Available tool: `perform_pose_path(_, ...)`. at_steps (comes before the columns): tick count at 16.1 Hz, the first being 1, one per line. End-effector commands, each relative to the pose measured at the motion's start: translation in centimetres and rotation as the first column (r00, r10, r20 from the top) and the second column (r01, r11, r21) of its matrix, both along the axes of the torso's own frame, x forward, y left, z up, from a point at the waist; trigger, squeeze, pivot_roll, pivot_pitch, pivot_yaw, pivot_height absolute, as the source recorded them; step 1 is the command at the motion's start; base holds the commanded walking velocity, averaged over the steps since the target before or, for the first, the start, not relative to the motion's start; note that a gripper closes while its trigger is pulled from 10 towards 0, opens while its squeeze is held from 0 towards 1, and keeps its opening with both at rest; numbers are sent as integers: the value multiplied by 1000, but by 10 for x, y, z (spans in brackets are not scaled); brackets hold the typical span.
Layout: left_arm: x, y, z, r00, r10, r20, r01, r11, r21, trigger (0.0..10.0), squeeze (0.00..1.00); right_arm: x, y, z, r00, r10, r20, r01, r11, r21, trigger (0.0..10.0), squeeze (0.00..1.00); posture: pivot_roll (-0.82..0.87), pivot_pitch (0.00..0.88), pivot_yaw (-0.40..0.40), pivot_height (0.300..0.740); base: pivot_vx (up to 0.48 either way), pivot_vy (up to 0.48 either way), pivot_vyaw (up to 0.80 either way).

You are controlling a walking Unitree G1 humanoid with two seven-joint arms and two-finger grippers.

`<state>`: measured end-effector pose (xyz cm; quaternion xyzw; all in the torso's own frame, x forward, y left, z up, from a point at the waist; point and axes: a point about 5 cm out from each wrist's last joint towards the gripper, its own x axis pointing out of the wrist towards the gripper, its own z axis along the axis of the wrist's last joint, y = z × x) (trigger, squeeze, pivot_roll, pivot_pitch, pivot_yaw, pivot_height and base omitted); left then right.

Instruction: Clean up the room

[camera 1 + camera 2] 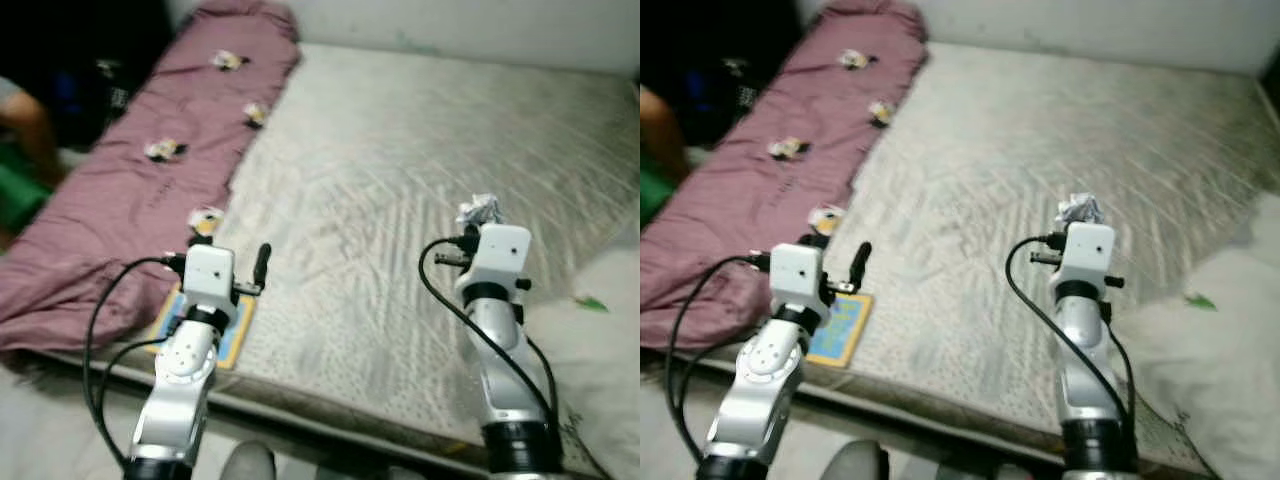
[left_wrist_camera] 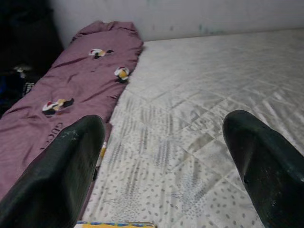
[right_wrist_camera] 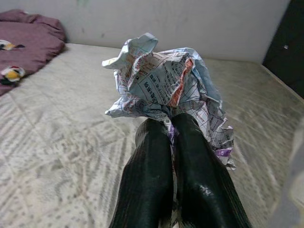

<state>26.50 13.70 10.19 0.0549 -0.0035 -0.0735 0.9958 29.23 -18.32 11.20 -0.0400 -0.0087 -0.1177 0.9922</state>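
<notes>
My right gripper [image 3: 170, 124] is shut on a crumpled ball of printed paper [image 3: 164, 85], held above the mattress [image 1: 400, 180]; the paper [image 1: 480, 211] pokes out just beyond the white wrist housing. My left gripper [image 2: 164, 137] is open over the mattress's near left part, nothing between its black fingers [image 2: 61, 166]. One finger [image 1: 262, 262] sticks up beside the left wrist. A yellow and blue book [image 1: 235, 330] lies on the mattress edge just below the left arm.
A maroon quilt [image 1: 150, 180] with small cartoon prints runs along the bed's left side. White bedding [image 1: 590, 360] is heaped at the right. A person's arm [image 1: 30, 125] shows at the far left beside dark clutter. The wall stands behind the bed.
</notes>
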Motion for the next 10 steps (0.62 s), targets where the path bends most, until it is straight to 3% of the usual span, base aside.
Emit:
perform_pose_path(1,-1,1,-3,1000,13,-25,-13,1000,9,10000,0,0,-2,1,1000,-8,2,8,1000,9,10000,0,-12,37,24,740,0,0,0)
perform_pose_path(7,-1,-1,-5,998,24,-52,-25,999,-29,10000,0,-2,5,-6,998,55,-25,-54,998,44,10000,0,-13,33,22,740,0,0,0)
perform_pose_path(9,1,-1,-4,998,25,-52,-27,999,-38,10000,0,-4,11,-18,989,115,-97,-106,990,89,10000,0,-12,36,24,740,0,0,0)
perform_pose_path(10,1,0,-6,996,29,-80,-32,999,-41,10000,0,-4,24,-19,965,239,-108,-234,971,58,10000,0,-15,34,29,740,0,281,0)
